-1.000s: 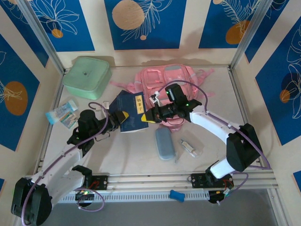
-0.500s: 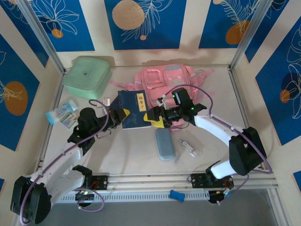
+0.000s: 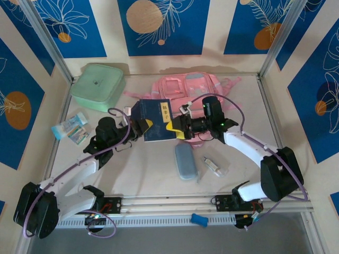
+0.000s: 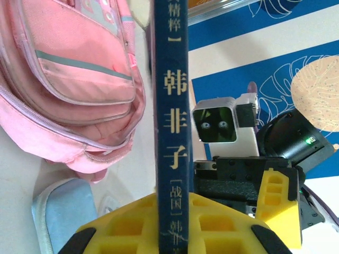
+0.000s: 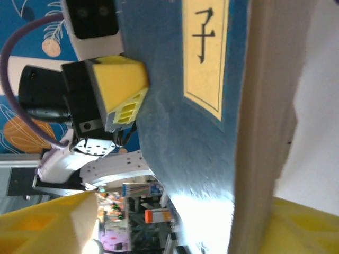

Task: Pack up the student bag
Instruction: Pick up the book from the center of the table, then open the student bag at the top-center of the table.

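The student bag (image 3: 193,87) is a pink backpack lying at the back middle of the table; its zipped side (image 4: 69,79) is in the left wrist view. A dark blue book (image 3: 156,120) with a yellow title label is held up roughly flat in front of the bag. My left gripper (image 3: 143,125) is shut on the book's left edge, its yellow pads (image 4: 127,225) clamping the spine (image 4: 169,132). My right gripper (image 3: 174,131) straddles the book's right edge. Its jaws are open, with a gap showing between one finger (image 5: 47,222) and the cover (image 5: 175,106).
A grey-blue oval case (image 3: 185,161) lies just in front of the book, with a small clear item (image 3: 214,165) to its right. A mint-green lidded box (image 3: 98,86) sits back left and small packets (image 3: 71,128) at the left edge. Metal frame rails border the table.
The left gripper has closed on the book and carried it a little right, toward the bag. The right gripper, shut a second ago, has opened and shifted right along the book's edge.
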Controlling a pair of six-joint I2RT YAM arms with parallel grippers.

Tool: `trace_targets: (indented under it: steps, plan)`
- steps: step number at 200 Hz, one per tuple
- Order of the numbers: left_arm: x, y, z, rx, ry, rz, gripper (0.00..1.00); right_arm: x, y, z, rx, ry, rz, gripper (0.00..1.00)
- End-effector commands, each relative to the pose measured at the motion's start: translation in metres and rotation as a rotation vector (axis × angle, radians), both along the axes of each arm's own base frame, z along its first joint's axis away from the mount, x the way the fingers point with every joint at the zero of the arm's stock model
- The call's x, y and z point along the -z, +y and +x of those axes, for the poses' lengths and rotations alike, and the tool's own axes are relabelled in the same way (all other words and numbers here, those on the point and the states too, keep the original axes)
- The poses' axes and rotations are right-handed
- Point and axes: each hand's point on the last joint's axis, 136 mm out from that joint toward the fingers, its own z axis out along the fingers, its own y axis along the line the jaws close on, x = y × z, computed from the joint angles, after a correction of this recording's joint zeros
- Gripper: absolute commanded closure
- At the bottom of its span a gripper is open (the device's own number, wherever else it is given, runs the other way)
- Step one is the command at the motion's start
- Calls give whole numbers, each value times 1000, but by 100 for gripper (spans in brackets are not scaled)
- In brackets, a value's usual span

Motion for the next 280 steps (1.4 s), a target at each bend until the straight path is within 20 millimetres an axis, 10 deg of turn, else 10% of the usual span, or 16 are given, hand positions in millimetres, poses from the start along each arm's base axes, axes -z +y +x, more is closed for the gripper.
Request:
trace_targets:
  steps: [1,108,128,181,280]
  plan:
    - [-17,-5,6,8,-95,3,100,-8,-4,-7,-21,-35,25,39]
    - [-2,-21,-4,69,-114,20,100,12,-16,-7,43,-30,-57,100]
    - [0,-19,-4,67,-135,86,71,15,-27,-1,95,-34,-111,100]
    - [41,3,11,95,-330,616,64,30,-82,10,298,-3,-314,100]
    - [84,-99,57,502,-628,913,51,59,-184,9,678,130,-436,100]
